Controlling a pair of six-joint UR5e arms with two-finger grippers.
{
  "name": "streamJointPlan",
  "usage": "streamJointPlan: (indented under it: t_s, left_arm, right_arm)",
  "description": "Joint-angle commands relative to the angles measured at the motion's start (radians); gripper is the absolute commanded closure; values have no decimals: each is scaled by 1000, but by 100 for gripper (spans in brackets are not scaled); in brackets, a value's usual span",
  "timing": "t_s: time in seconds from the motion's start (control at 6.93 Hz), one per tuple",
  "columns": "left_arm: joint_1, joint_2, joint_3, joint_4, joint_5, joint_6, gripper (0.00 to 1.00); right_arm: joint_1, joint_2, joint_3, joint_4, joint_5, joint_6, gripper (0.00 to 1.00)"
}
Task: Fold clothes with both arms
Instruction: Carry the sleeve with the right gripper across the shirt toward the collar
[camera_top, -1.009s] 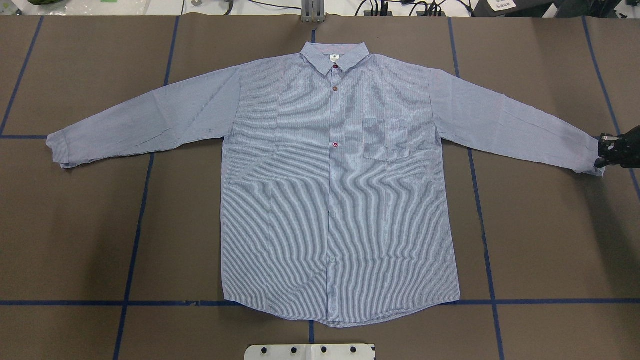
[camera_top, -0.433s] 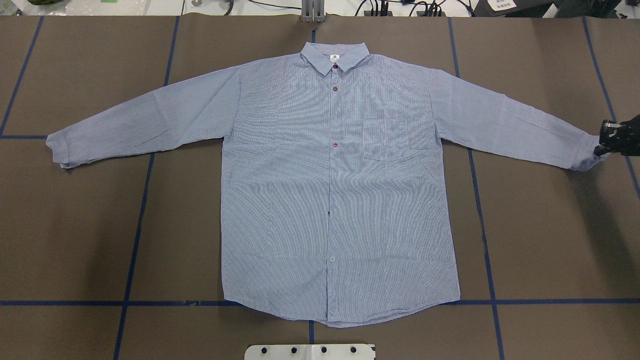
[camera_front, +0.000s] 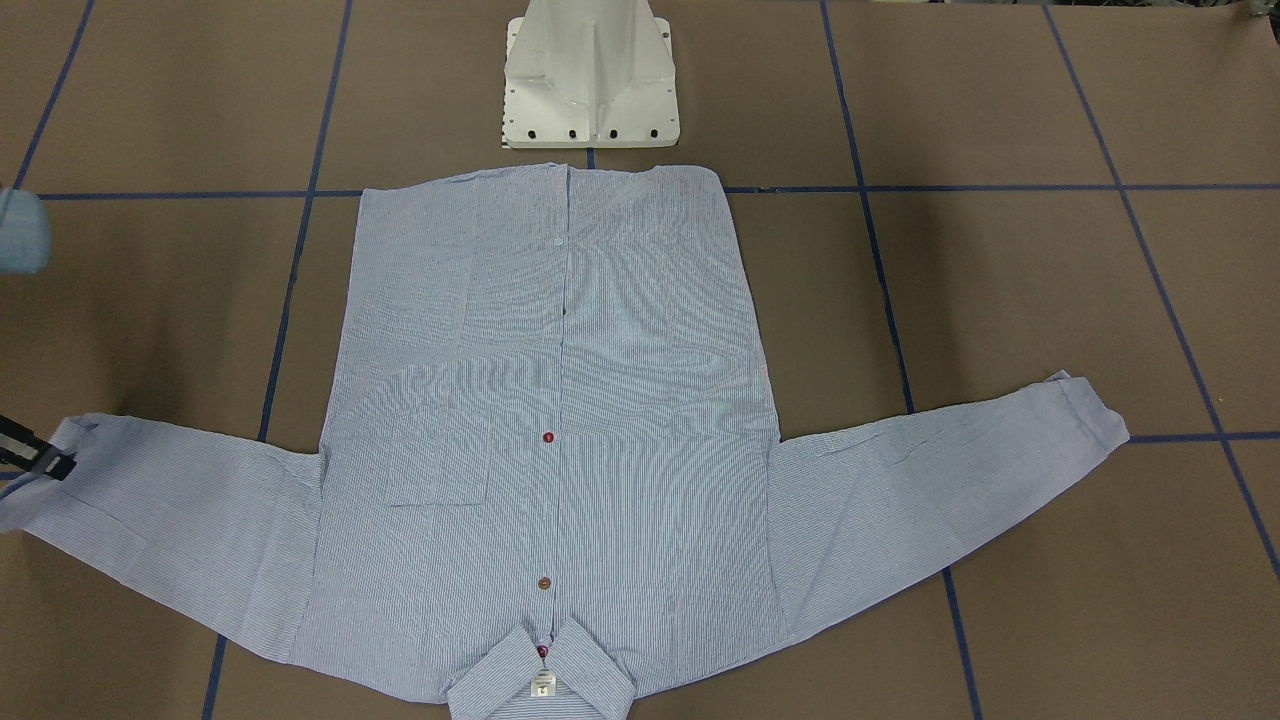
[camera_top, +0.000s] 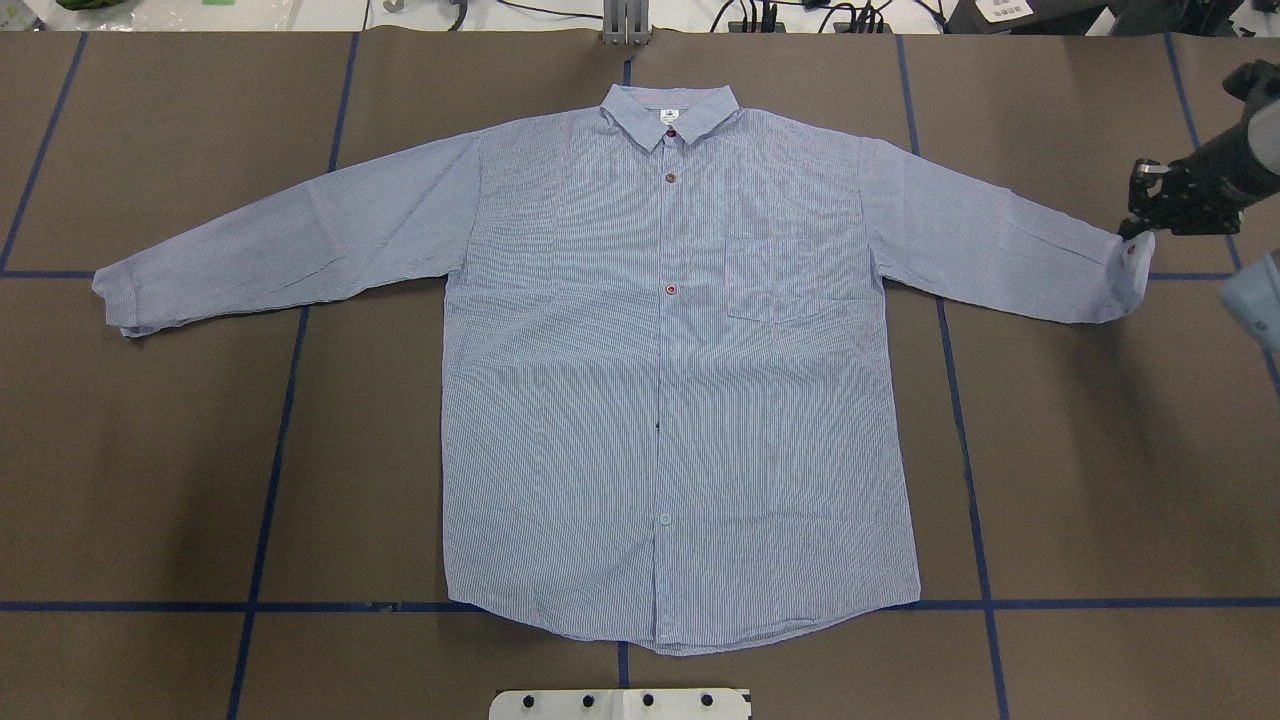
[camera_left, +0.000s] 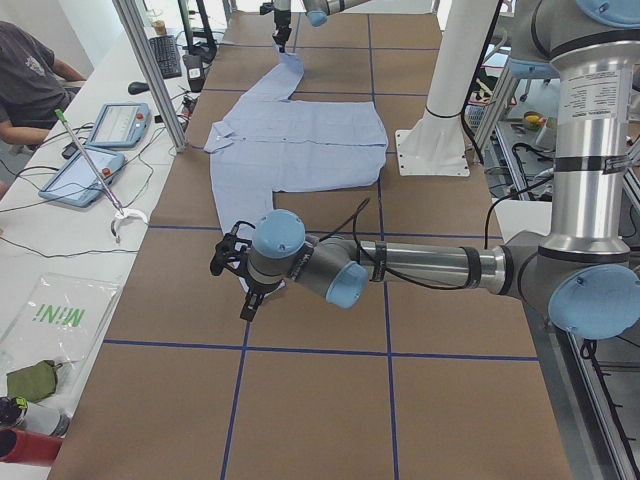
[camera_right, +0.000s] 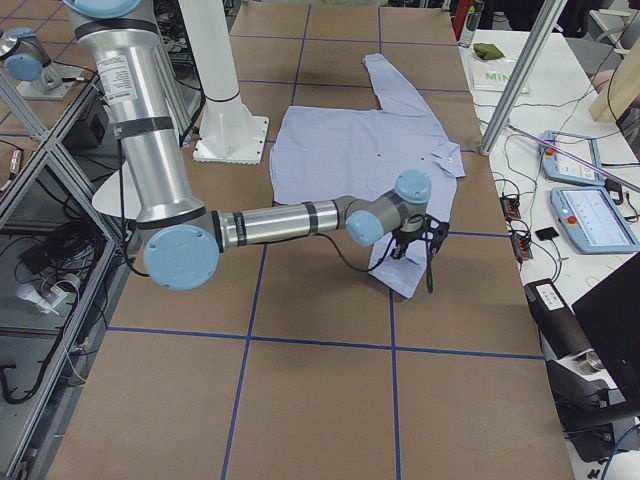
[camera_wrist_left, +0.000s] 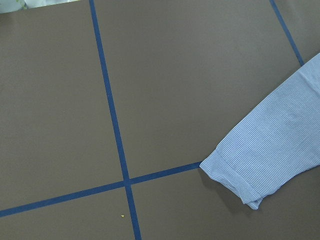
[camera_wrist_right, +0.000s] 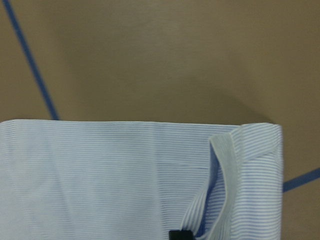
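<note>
Shirt (camera_top: 660, 400) laid flat on table (camera_top: 150, 450), buttons up | right gripper (camera_top: 1138, 232) clamped on raised cuff (camera_top: 1134, 272) | left gripper (camera_left: 240, 290): open | risk: cuff may be lost from shallow pinch, sleeve dropped crooked

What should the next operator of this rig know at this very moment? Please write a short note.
Right gripper: shut on the right cuff of the shirt, holding it off the table.
Left gripper: near the left cuff, which lies flat; open.
Done: shirt spread out, front up.
Left: all folds.
</note>
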Motion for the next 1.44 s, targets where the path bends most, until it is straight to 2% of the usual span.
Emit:
streamJointPlan:
  t_s: [0.0, 0.14, 0.29, 0.43, 0.58, 0.87, 1.01, 1.3]
  left_arm:
    - [0, 2, 4, 0, 2, 1, 0]
    - [0, 8, 4, -2, 0, 1, 0]
    - [0, 16, 4, -3, 0, 1, 0]
    - [0, 19, 2, -3, 2, 3, 0]
    - [0, 22, 1, -3, 2, 4, 0]
    - [0, 51, -39, -3, 2, 4, 0]
    - [0, 54, -41, -3, 2, 4, 0]
    - [2, 54, -41, -3, 2, 0, 0]
  right_arm:
    - [-79, 213, -17, -135, -3, 78, 100]
    - [-134, 295, -35, -135, -9, 162, 100]
    - [-174, 393, -105, -125, -33, 221, 100]
    - [-222, 527, -221, -121, -96, 268, 100]
    - [-268, 623, -322, -70, -149, 292, 100]
    - [-358, 705, -438, 91, -249, 422, 100]
    - [-395, 770, -507, 119, -294, 433, 100]
    - [-446, 777, -514, 148, -364, 445, 100]
